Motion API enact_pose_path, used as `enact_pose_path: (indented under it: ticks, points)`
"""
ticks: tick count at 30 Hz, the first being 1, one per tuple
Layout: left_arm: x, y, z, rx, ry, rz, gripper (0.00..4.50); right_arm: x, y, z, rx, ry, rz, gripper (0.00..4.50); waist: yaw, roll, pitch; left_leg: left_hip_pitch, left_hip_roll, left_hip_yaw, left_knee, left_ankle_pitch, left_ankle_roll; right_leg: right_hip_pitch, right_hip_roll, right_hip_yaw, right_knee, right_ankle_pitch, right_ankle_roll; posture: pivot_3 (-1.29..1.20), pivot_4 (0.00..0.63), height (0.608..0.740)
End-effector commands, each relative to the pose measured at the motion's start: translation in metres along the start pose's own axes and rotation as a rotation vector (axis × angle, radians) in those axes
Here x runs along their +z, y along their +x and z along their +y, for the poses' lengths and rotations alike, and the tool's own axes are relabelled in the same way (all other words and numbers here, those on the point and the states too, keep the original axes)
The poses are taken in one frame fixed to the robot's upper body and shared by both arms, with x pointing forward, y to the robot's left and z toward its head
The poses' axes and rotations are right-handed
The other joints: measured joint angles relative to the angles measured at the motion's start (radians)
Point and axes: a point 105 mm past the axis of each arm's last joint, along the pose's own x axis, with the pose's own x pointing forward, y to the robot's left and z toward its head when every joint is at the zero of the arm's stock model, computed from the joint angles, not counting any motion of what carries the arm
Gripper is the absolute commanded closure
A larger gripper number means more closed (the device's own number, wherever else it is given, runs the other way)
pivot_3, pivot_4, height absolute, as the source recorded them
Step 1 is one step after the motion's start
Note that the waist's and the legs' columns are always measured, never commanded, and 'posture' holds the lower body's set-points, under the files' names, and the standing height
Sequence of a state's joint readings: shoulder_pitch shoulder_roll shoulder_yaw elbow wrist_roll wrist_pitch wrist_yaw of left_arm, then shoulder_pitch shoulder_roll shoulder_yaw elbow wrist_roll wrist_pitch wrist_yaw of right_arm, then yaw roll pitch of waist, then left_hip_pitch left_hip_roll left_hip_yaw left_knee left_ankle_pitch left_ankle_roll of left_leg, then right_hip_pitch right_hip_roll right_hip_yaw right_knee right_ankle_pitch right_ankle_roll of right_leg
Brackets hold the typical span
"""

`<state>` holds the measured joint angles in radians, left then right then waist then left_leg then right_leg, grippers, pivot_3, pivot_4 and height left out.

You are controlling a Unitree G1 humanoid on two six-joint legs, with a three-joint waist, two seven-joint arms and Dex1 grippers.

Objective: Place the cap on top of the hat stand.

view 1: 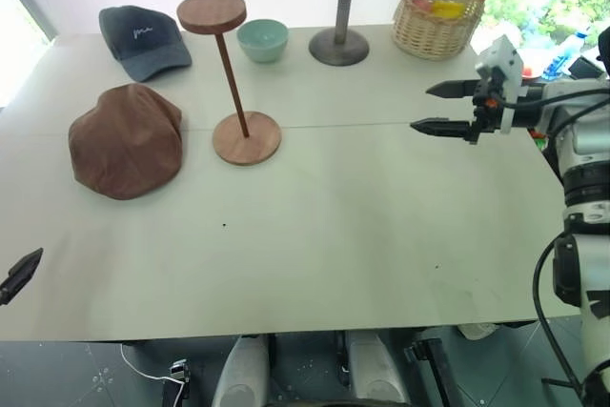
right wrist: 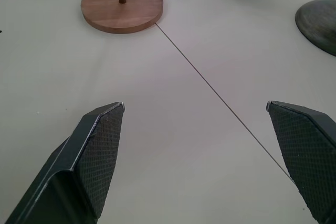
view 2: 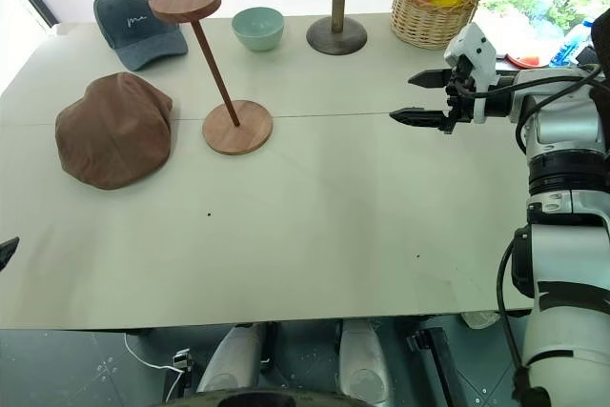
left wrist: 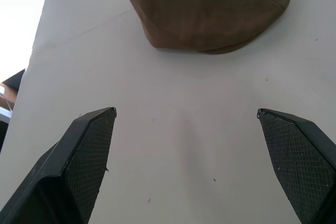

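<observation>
The cap lies flat on the table at the left of the frame, crown up, untouched. Just to its right stands the stand, its base beside the cap but apart from it, its top disc bare and, as the head camera sees it, leaning toward the upper left. That closeness suits the job: the cap need only be lifted and carried a short way across.

The left gripper hangs low at the lower left edge, fingers wide apart and holding nothing; its wrist camera looks straight along the table at the cap, which sits ahead of the open fingers, so this arm seems set for the pickup. The right gripper hovers above the table at the right of the frame, pointing left toward the stand, fingers likewise spread and empty. It is well apart from both cap and stand, probably held clear or ready to steady things.

At the top of the frame sit a grey cap, a bowl, a grey stand and a basket, all out of the way.
</observation>
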<state>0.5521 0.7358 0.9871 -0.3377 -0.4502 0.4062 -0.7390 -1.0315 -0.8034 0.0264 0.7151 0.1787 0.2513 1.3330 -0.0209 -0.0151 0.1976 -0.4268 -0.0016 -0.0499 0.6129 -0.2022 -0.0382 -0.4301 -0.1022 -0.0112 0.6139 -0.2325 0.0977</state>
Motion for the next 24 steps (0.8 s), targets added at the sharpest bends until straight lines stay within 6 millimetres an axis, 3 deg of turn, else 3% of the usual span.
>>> enact_pose_path:
  ticks: [1, 12, 18, 20, 24]
  points:
    - [0.012, 0.0, -0.002, -0.01, 0.021, -0.037, 0.0, 0.018, -0.007, -0.006, -0.024, -0.045, -0.052, 0.05, 0.0, 0.0, 0.0, 0.0, 0.0, 0.0, 0.0, 0.0, 0.0, 0.0, 0.0, 0.0, 0.0, 0.0, 0.0, 0.0, 0.15, 0.74]
    - [0.021, 0.012, -0.009, -0.042, 0.042, -0.058, 0.0, 0.02, -0.005, -0.008, -0.036, -0.048, -0.069, 0.05, 0.0, 0.0, 0.0, 0.001, 0.0, 0.002, 0.001, 0.0, 0.0, 0.0, 0.001, 0.002, 0.002, 0.0, 0.001, 0.0, 0.15, 0.74]
    - [0.041, 0.028, -0.021, -0.1, 0.202, -0.091, 0.0, 0.038, 0.0, -0.005, -0.032, -0.138, -0.078, 0.05, 0.0, 0.0, 0.0, 0.002, 0.0, 0.002, 0.002, 0.0, 0.0, 0.001, 0.002, 0.003, 0.004, 0.001, 0.001, 0.0, 0.15, 0.74]
    - [0.048, 0.038, -0.029, -0.127, 0.25, -0.11, 0.0, 0.049, 0.001, 0.006, 0.019, -0.195, -0.087, 0.05, 0.0, 0.001, 0.0, 0.002, 0.001, 0.002, 0.002, 0.0, 0.0, 0.001, 0.002, 0.003, 0.004, 0.001, 0.001, 0.0, 0.15, 0.74]
    - [0.054, 0.064, -0.051, -0.187, 0.494, -0.099, 0.0, 0.07, -0.004, 0.054, 0.215, -0.288, -0.119, 0.05, 0.007, 0.001, 0.0, 0.002, 0.002, 0.001, 0.002, 0.001, 0.0, 0.001, 0.004, 0.003, 0.005, 0.001, 0.001, 0.0, 0.15, 0.74]
